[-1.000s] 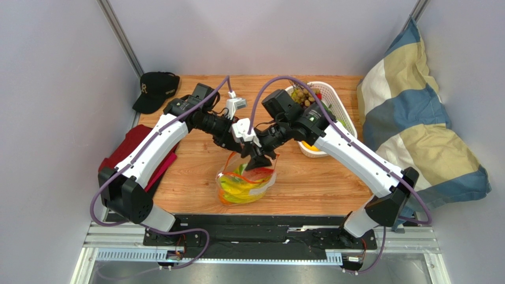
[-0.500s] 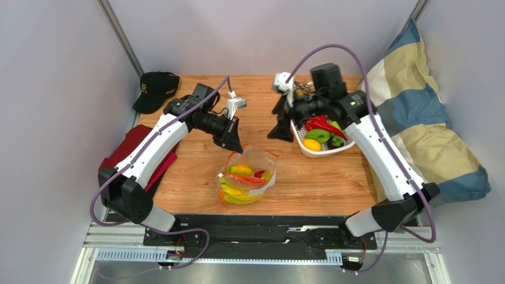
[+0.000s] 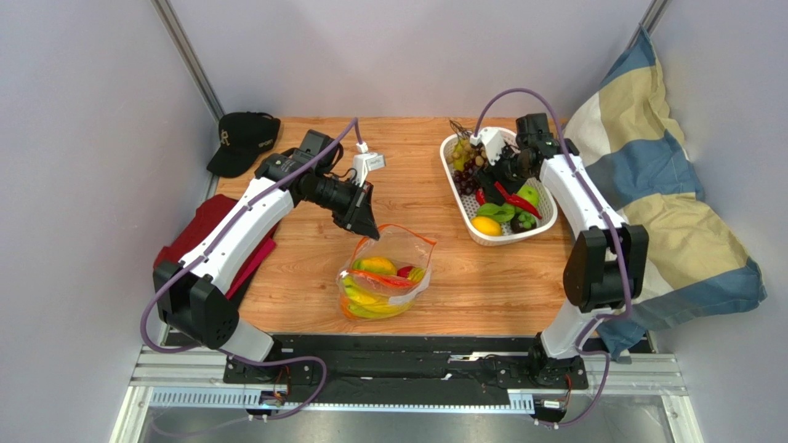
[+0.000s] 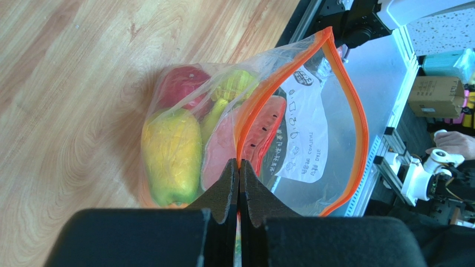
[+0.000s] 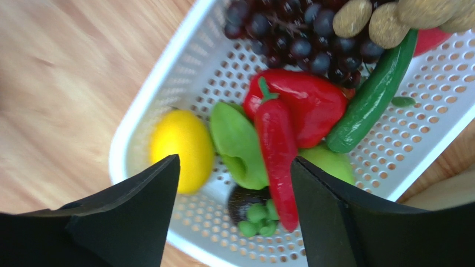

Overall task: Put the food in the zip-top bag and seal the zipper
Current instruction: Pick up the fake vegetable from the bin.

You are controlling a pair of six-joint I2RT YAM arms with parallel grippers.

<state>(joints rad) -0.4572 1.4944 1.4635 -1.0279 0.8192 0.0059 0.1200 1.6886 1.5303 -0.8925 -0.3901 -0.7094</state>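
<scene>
The clear zip-top bag (image 3: 390, 277) lies on the table with its mouth open. It holds food: a yellow-green fruit (image 4: 170, 156), a red fruit (image 4: 184, 83) and a pink slice (image 4: 220, 147). My left gripper (image 3: 370, 234) is shut on the orange-red zipper strip (image 4: 357, 111) at the bag's near edge, as the left wrist view (image 4: 238, 164) shows. My right gripper (image 3: 507, 177) is open and empty above the white basket (image 3: 547, 214). Between its fingers (image 5: 234, 161) lie a lemon (image 5: 181, 150), a green piece (image 5: 237, 139) and a red chili (image 5: 277, 150).
The basket (image 5: 128, 139) also holds a red pepper (image 5: 312, 100), dark grapes (image 5: 290, 39) and a cucumber (image 5: 373, 94). A black cap (image 3: 245, 138) sits at the back left, a red cloth (image 3: 199, 235) at the left, a striped pillow (image 3: 647, 185) at the right.
My right arm has left the bag's mouth and swung back right over the basket, gripper open. My left gripper has kept its hold on the bag's edge.
</scene>
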